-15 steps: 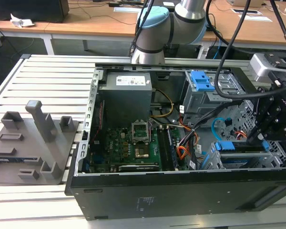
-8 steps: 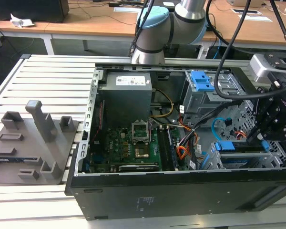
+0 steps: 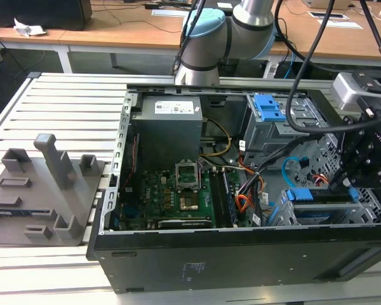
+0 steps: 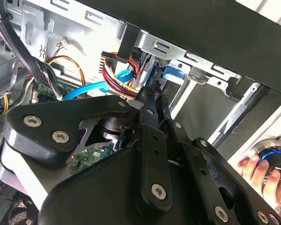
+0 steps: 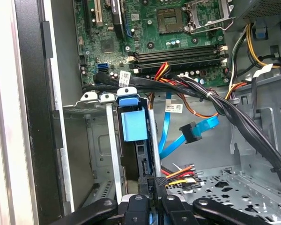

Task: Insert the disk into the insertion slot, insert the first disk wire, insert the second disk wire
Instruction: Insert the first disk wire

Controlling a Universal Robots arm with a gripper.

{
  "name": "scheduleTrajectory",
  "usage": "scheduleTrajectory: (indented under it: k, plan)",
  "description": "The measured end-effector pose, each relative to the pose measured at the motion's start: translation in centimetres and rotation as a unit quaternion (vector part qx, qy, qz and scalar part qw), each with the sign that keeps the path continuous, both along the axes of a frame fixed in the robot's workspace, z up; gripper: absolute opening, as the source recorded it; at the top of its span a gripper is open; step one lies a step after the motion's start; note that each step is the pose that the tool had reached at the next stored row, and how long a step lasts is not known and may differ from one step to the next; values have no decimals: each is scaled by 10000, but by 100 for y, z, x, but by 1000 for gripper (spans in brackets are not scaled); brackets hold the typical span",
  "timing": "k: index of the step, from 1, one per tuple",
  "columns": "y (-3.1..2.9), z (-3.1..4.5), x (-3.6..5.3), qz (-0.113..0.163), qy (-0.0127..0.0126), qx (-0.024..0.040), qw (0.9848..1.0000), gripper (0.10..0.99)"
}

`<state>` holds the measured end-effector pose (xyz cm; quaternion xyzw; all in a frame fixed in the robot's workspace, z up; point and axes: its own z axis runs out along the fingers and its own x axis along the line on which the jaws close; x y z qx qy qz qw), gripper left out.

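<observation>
The disk point(image 5: 132, 161) stands on edge in the slot point(image 5: 97, 146), between the bay's metal rails, with the blue tab point(image 5: 133, 124) of its carrier facing out; in the exterior view it lies at the near corner of the case point(image 3: 241, 257) on that view's right. The gripper point(image 5: 149, 181) hangs at the disk's end, its jaws closed on a black plug point(image 5: 160, 181) whose red, yellow and black wires point(image 5: 180, 172) trail aside. A blue cable point(image 5: 193, 133) hangs loose just beside the slot, its plug free. Further in lies the green board point(image 5: 168, 28). The case sits on a slatted table point(image 3: 63, 101), near a grey fixture point(image 3: 44, 190). In the second wrist view a hand point(image 4: 257, 169) rests on a blue-ringed knob point(image 4: 273, 157).
</observation>
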<state>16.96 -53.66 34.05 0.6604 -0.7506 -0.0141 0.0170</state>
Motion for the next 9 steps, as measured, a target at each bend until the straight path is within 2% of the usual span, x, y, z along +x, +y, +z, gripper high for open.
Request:
scheduleTrajectory:
  k: [3,9]
  plan:
    - [-22,1,-1,-1,0,-1,10000,169]
    - [-24,-9,-1,3,0,15,10000,169]
